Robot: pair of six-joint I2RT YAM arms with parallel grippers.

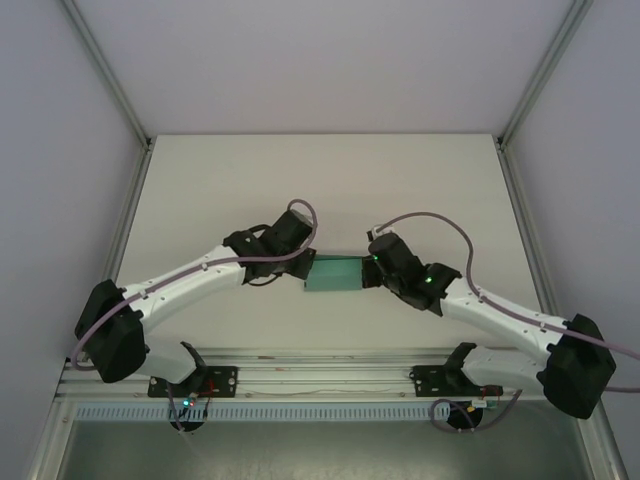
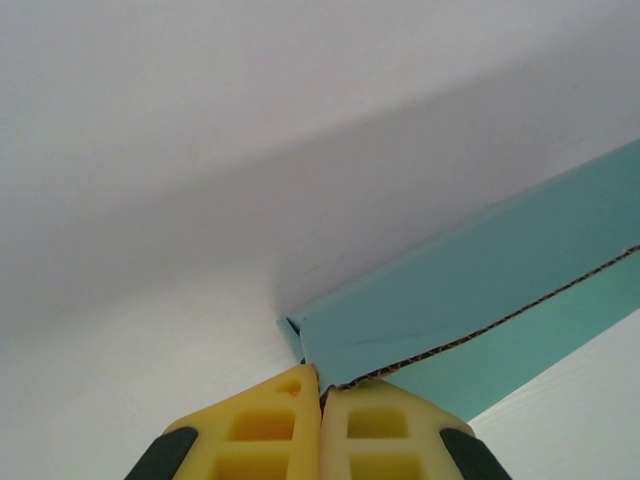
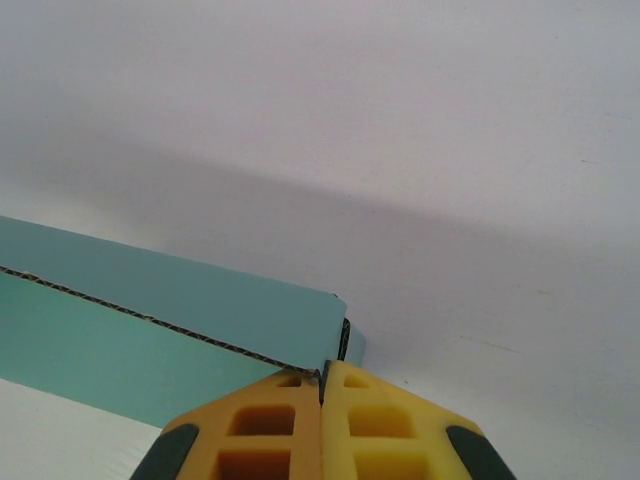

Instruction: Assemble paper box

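The paper box point(image 1: 335, 274) is teal-green card, held above the white table between my two grippers. My left gripper point(image 1: 311, 264) meets its left end. In the left wrist view the yellow fingers point(image 2: 270, 425) are closed together, and the left gripper point(image 2: 320, 385) pinches the brown corrugated edge of a raised box wall point(image 2: 480, 280) at its corner. My right gripper point(image 1: 366, 268) meets the box's right end. In the right wrist view that gripper point(image 3: 322, 372) is shut on the corner of the box wall point(image 3: 180, 290), whose corrugated edge runs off to the left.
The white table point(image 1: 320, 180) stretches back to the enclosure's rear wall, with angled metal posts point(image 1: 105, 70) at both back corners. An aluminium rail point(image 1: 320, 375) with the arm bases runs along the near edge.
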